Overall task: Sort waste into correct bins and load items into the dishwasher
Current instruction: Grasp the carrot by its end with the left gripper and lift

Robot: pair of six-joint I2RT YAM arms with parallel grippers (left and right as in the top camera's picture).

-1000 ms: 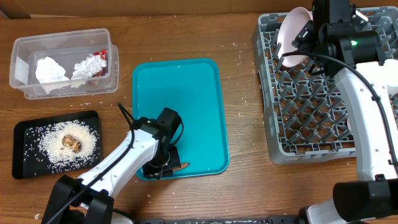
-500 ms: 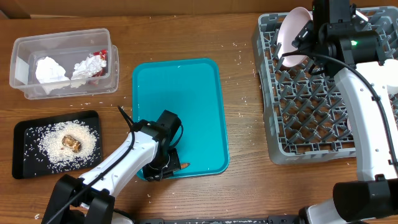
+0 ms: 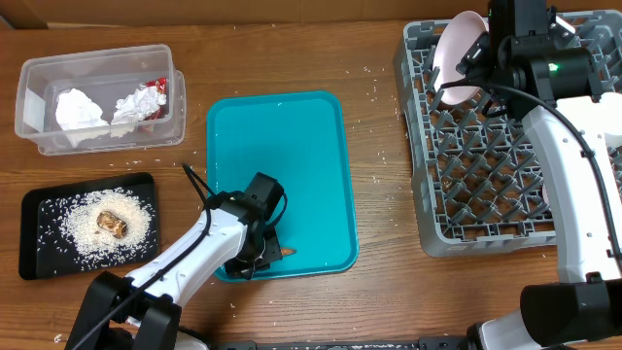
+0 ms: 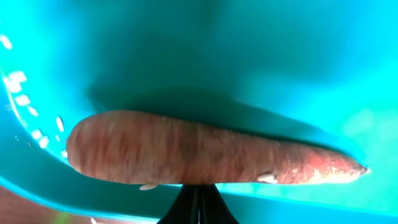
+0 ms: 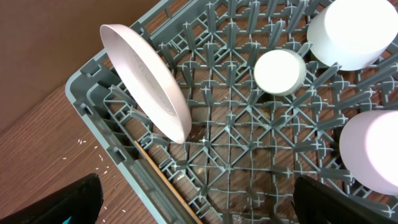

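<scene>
Overhead view, upper left of frame: clear tub holds the crumpled white tissue and the red wrapper. Below it at the left edge, the black tray carries the rice with the brown lump on top.

Left arm rises from the bottom left and slants up and right, wrist bent down over the lower edge of the teal tray. Left gripper is clenched and empty. Left wrist view: the dark fingertips are pressed together just below the carrot piece, which lies lengthwise in the tray's lower rim with a few rice grains stuck to it. Whether the tips touch it cannot be told.

Right of frame: dish rack. Right arm comes up the right edge, elbow bent, wrist over the rack's upper left corner. Right wrist view: right gripper is released, fingers at the two lower corners, nothing between them. Pale pink plate stands on edge among the pegs, with the small cup and the white bowl further right. Thin wooden stick lies along the rack wall
</scene>
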